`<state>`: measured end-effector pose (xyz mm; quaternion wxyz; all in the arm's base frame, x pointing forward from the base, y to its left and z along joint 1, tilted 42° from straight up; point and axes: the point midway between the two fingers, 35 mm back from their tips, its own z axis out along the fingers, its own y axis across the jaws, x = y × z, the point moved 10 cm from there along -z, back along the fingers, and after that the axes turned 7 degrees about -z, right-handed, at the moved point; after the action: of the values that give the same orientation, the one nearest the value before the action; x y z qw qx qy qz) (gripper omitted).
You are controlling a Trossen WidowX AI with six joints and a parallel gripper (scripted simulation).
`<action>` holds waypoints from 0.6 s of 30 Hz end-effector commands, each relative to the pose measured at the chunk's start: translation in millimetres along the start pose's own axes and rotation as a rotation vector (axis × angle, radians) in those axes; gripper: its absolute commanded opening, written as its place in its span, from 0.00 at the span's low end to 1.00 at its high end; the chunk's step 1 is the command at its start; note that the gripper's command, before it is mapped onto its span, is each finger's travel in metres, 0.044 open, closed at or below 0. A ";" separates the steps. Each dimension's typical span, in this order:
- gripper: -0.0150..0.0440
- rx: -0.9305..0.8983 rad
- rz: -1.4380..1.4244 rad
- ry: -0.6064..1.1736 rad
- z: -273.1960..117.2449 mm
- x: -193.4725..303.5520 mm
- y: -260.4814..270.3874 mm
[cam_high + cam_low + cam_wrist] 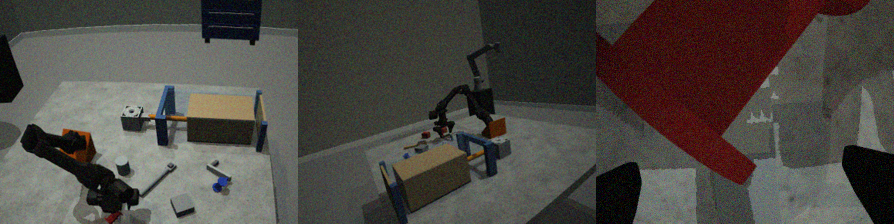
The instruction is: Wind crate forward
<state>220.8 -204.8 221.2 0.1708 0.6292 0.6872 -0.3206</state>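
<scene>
The tan crate (220, 106) (429, 164) sits flat in the cubby. An orange strap (177, 118) (475, 155) joins it to the grey winch (132, 120) (503, 149). A gap shows between the crate's front and the blue steel frame (161, 129) (490, 159). The winch's top hole has no handle in it. My gripper (445, 134) (744, 167) is open and low at the near side of the bench, around or just over a red-gripped tool (113, 217) (716, 65). The red grip fills the upper left of the wrist view, with nothing clamped. In the top view the arm hides the fingertips.
A grey bar with a square end (157, 180), a small bent tool (218, 171) with a blue knob (222, 181), a grey block (182, 205) and a grey cylinder (123, 166) lie or stand on the bench. An orange wedge (92, 148) (497, 127) is beside the arm.
</scene>
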 end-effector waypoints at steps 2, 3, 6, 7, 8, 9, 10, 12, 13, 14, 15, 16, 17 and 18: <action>1.00 -0.001 -0.006 0.004 8.3 0.9 0.0; 1.00 -0.001 -0.006 0.004 9.6 0.9 0.0; 0.91 0.001 0.000 0.001 5.9 0.2 -0.2; 0.87 0.001 0.000 0.001 5.9 0.2 -0.2; 0.82 0.001 0.000 0.001 5.9 0.2 -0.2; 0.78 0.001 0.000 0.001 5.9 0.2 -0.2; 0.73 0.001 0.000 0.001 5.9 0.2 -0.2; 0.64 0.001 0.000 0.001 5.9 0.2 -0.2; 0.60 0.001 0.000 0.001 5.9 0.2 -0.2; 0.56 0.001 0.000 0.001 5.9 0.2 -0.2; 0.51 0.001 0.000 0.001 5.9 0.2 -0.2; 0.47 0.001 0.000 0.001 5.9 0.2 -0.2; 0.42 0.001 0.000 0.001 5.9 0.2 -0.2; 0.41 0.001 0.000 0.001 5.9 0.2 -0.2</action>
<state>219.6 -208.6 216.5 0.1702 0.6286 0.6877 -0.3208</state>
